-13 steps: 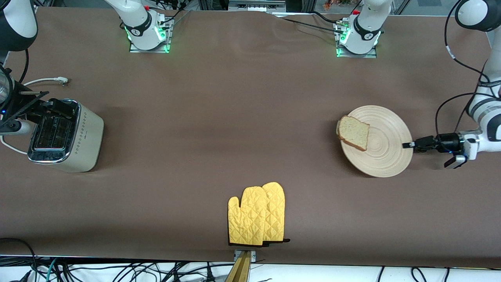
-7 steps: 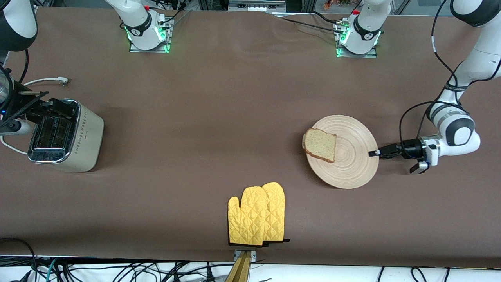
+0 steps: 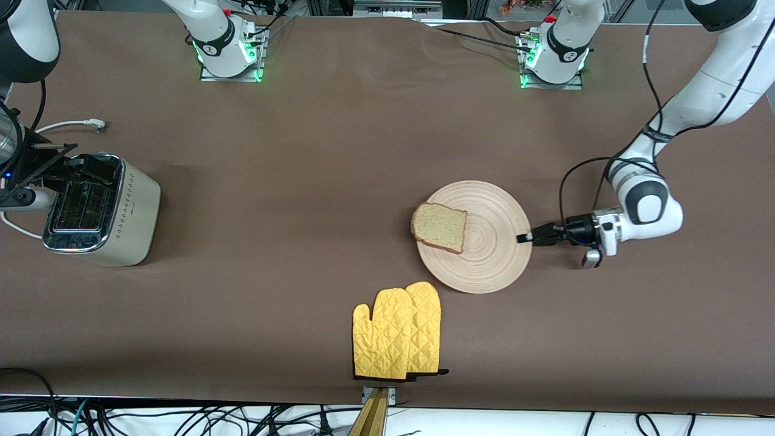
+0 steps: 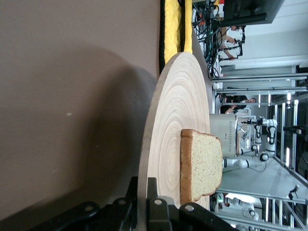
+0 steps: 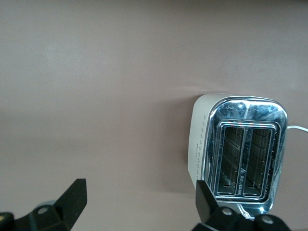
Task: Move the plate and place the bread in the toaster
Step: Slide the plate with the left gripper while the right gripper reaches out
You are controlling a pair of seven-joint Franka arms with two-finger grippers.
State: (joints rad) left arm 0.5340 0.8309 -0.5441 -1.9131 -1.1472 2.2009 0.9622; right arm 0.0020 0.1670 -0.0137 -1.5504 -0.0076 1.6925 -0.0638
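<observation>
The left arm reaches low and level, its left gripper [image 3: 525, 238] clamped on the plate [image 3: 484, 266] rim; the bread [image 3: 440, 227] lies toward the plate's other edge. The right gripper [image 5: 139, 202] hovers spread wide above the toaster [image 3: 130, 212].

Brown matte tabletop [image 3: 339, 181] fills nearly the whole front view, evenly lit, soft shadows. Yellow quilted oven mitts [image 3: 396, 332] lie at its near edge, above a wooden bracket [image 3: 370, 415]. Tangle of black cables [image 3: 181, 418] on a white floor strip below that edge. Left wrist view shows metal framing [image 4: 269, 96] and lab clutter.
</observation>
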